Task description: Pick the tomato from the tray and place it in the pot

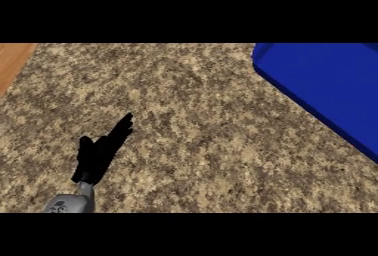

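Head view shows a speckled brown granite counter (pixel 199 150) filling most of the picture, with a strip of orange wood (pixel 13 60) at the upper left corner. A blue tray (pixel 325 85) cuts in at the upper right; only a corner of it and part of its flat floor are visible, and that part holds nothing that can be seen.

Only one hand is in sight: the left hand (pixel 100 152), rising from the lower left on its grey forearm (pixel 70 202). Its fingers are straight and lie close together, pointing up and to the right over bare counter, with the thumb set slightly apart on the left side. It holds nothing and sits well apart from the tray. It looks like a resting hand rather than one at work.

Neither the tomato nor the pot appears anywhere in this view, so where the tomato lies cannot be told. The right hand is out of sight as well.

Judging from this, the task seems to be at its start or very near it: no pick is evident, and grasping, carrying and placing all appear left to do.
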Action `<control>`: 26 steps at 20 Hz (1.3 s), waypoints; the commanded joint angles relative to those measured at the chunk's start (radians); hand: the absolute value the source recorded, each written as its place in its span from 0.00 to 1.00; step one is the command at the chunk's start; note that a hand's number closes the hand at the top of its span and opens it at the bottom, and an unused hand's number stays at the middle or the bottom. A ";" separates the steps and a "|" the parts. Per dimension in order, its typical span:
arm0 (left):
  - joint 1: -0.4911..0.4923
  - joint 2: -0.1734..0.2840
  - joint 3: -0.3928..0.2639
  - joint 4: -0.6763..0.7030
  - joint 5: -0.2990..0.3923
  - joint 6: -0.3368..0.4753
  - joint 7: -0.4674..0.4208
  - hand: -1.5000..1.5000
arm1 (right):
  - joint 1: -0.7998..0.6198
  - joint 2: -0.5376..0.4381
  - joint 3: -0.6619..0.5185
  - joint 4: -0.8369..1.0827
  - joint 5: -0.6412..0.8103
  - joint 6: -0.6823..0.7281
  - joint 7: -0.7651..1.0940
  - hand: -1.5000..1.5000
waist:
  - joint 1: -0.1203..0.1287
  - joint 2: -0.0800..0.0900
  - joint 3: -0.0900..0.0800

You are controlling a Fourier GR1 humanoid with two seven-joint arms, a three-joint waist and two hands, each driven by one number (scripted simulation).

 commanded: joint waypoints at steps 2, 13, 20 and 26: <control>-0.040 -0.017 -0.003 0.020 -0.010 0.013 0.032 0.50 | -0.118 0.081 0.129 0.106 0.115 0.101 0.130 1.00 | -0.001 0.002 -0.001; -0.009 -0.001 0.018 0.049 0.003 -0.020 -0.001 0.50 | -0.276 0.284 0.059 0.362 0.071 0.130 0.149 0.00 | -0.017 -0.001 0.001; -0.025 -0.009 0.024 0.023 -0.009 0.014 0.025 0.50 | -0.342 0.354 -0.198 0.311 -0.147 -0.092 0.048 0.00 | -0.028 -0.003 0.002; 0.037 -0.001 0.022 0.001 -0.006 0.001 -0.009 0.50 | -0.336 0.255 -0.410 0.334 -0.279 -0.200 -0.007 0.00 | -0.032 -0.005 0.001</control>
